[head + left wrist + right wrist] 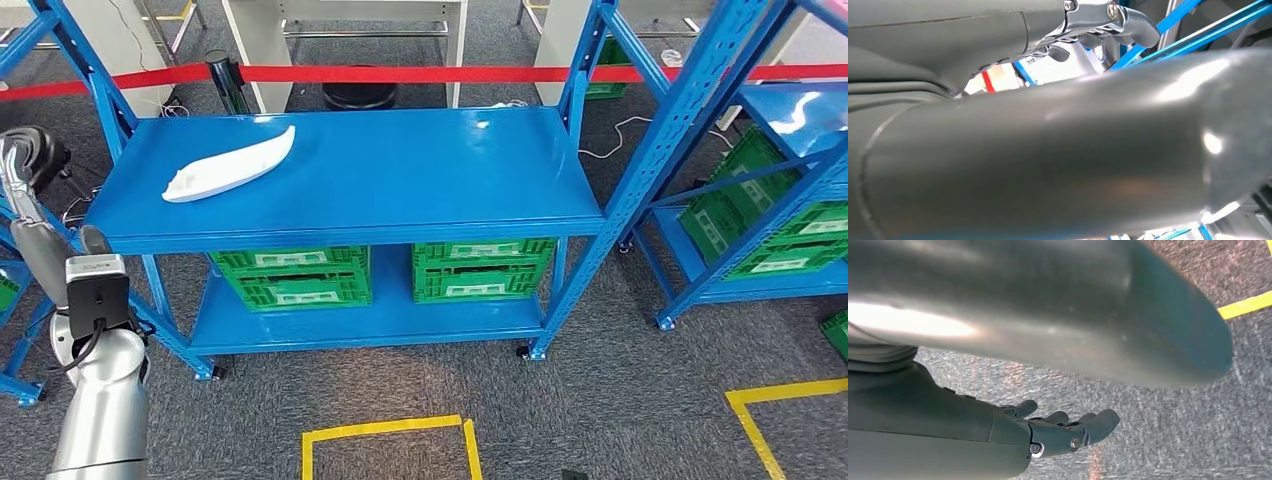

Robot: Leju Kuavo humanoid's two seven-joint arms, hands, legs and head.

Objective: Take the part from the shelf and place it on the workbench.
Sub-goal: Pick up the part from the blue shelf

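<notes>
Nearest, head view: yellow floor tape [390,428] marks a square on grey carpet [620,390], w/ a second tape corner [770,400] to the right. Left arm [98,400] comes up at the lower left, silver, w/ a grey camera block [97,283] at the wrist. Left hand [28,160] is raised beside the shelf's left upright, outside the frame, well apart from the part. Left wrist view shows fingers [1128,22] bent at the tips, nothing seen in them; thumb fills most of that pic, so open/closed: cannot tell.

Right hand [1068,432] hangs over the carpet, fingers [1100,422] loosely extended and apart, holding nothing. Yellow tape [1245,305] lies on the floor beyond it.

Blue shelf [400,170]: top deck carries the white part [230,165], a long curved moulding, lying flat at the deck's left-rear, tip pointing to the back right. Nothing stands between it and the deck's front edge. Lower deck holds two stacks of two green crates [295,275] [483,268] side by side; each crate has a white label, text too small to read.

Right: second blue rack [790,120] w/ more green crates [790,230], labels also unreadable.

Far: red barrier tape [420,73] runs across behind the shelf, on a dark post [226,82]. White table legs [268,50] and a black round object [358,95] sit behind it.
</notes>
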